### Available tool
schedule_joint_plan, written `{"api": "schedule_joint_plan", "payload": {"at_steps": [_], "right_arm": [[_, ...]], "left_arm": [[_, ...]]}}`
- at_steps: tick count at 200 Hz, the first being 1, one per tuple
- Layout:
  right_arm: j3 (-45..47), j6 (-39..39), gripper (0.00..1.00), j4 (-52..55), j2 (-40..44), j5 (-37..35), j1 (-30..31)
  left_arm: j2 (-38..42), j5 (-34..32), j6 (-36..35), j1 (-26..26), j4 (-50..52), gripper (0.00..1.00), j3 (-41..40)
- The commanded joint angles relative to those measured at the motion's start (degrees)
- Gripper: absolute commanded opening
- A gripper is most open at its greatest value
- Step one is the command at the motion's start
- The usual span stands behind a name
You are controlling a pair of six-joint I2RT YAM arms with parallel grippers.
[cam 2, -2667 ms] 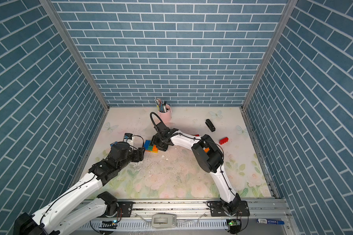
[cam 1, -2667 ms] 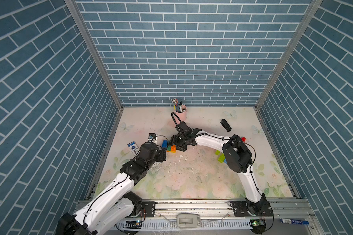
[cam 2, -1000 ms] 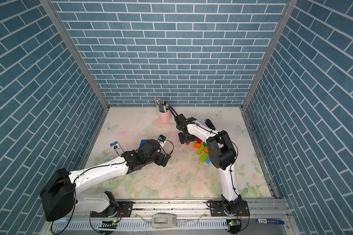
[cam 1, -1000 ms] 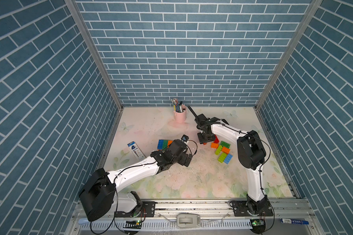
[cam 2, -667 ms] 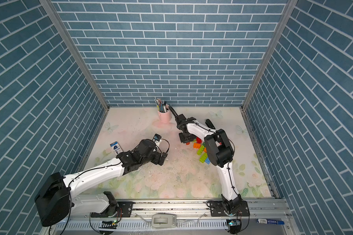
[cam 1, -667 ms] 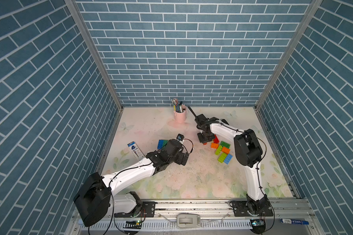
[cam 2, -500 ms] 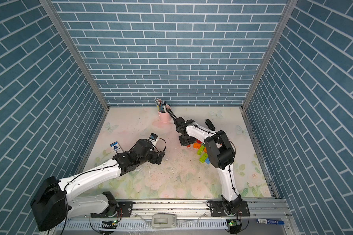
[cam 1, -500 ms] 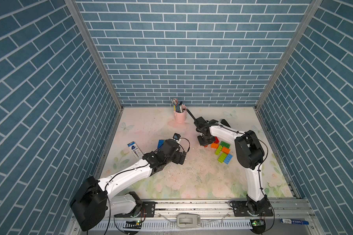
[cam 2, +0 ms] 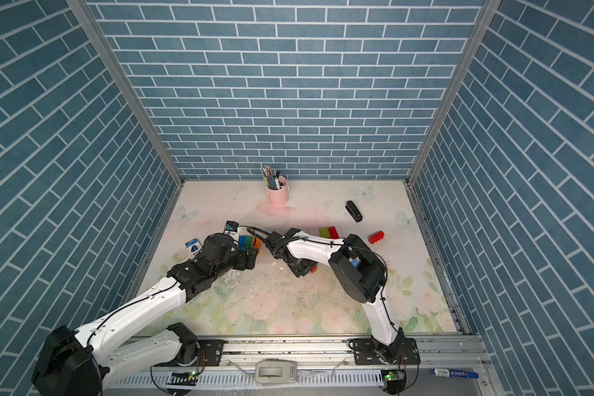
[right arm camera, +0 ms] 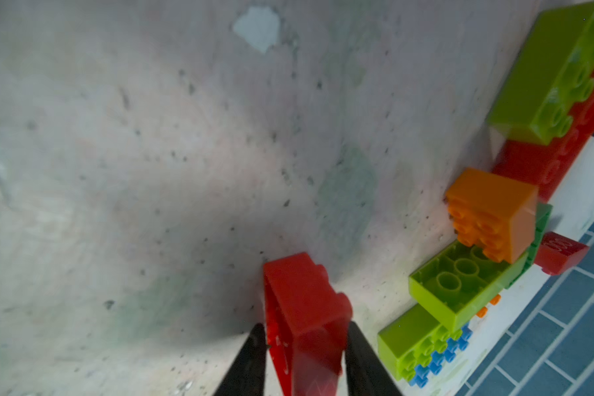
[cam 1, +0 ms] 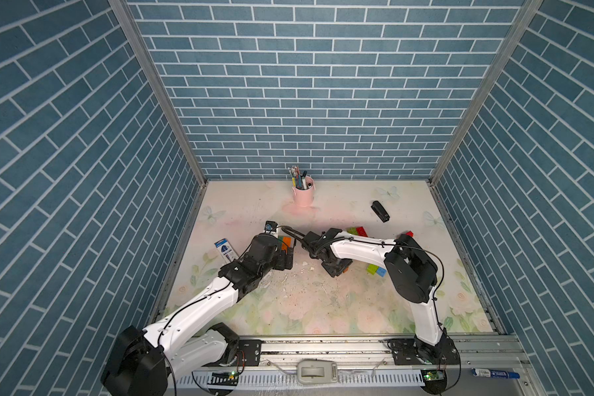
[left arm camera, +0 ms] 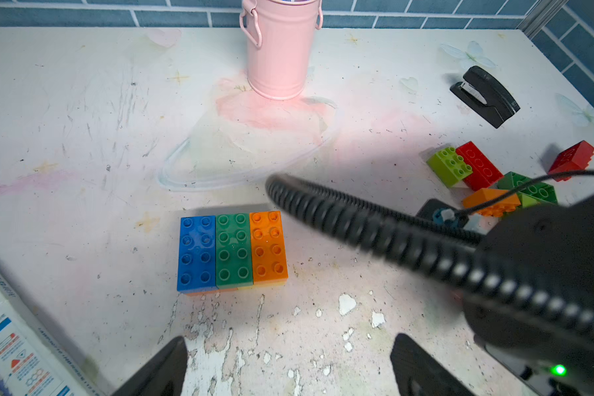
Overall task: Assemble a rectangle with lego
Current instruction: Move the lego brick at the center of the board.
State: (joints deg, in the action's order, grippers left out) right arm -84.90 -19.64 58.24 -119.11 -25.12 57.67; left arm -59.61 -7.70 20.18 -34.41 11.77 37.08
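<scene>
A joined lego block with a blue, a green and an orange brick on top (left arm camera: 232, 252) lies on the table, also seen in both top views (cam 1: 286, 241) (cam 2: 249, 242). My left gripper (left arm camera: 288, 370) (cam 1: 285, 259) is open just in front of it, nothing between its fingers. My right gripper (right arm camera: 304, 353) (cam 1: 336, 269) is shut on a red brick (right arm camera: 306, 301) (cam 2: 313, 269), which sits tilted over the table's middle. Loose lego in lime, orange, red and blue (right arm camera: 460, 281) lies to the right of it. A lime and red pair (cam 1: 356, 231) lies farther back.
A pink pencil cup (cam 1: 303, 192) stands at the back centre and a black stapler (cam 1: 380, 211) at the back right. A white and blue box (cam 1: 226, 249) lies beside my left arm. A single red brick (cam 2: 377, 237) lies far right. My right arm's cable (left arm camera: 357, 223) crosses near the block.
My right gripper has come away from the loose pile toward the front and centre with the red brick in it. My left gripper has drawn back to the left, near the block.
</scene>
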Motion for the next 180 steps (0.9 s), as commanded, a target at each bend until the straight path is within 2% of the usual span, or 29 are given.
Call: {"api": "schedule_joint_plan", "payload": {"at_steps": [1, 47, 107, 128, 148, 164, 180], "right_arm": [[-1.6, -2.8, 0.44, 4.3, -1.0, -1.6, 2.7], [-6.7, -5.1, 0.45, 7.3, -4.3, -1.0, 6.8], [-12.8, -8.5, 0.45, 8.4, -6.0, 5.8, 9.4], [-11.2, -9.3, 0.46, 6.8, -0.9, 8.5, 7.9], [-8.3, -9.8, 0.49, 3.8, 6.3, 12.2, 4.0], [-4.7, -10.9, 0.5, 1.2, 11.8, 16.8, 0.5], [-0.1, -12.1, 0.51, -1.5, 17.1, 19.3, -2.8]], "left_arm": [[1.2, -0.3, 0.6, 0.3, 1.1, 0.94, -0.9], [3.6, -1.9, 0.7, 0.3, 3.6, 0.94, -0.9], [12.6, -11.7, 4.2, 3.0, 14.1, 0.92, 0.1], [16.2, -14.5, 5.6, 4.5, 18.8, 0.92, 1.5], [18.1, -15.4, 7.0, 5.6, 21.8, 0.91, 2.7], [17.1, -14.2, 7.4, 5.6, 23.4, 0.9, 5.2], [13.8, -10.5, 9.0, 4.4, 24.1, 0.9, 6.4]]}}
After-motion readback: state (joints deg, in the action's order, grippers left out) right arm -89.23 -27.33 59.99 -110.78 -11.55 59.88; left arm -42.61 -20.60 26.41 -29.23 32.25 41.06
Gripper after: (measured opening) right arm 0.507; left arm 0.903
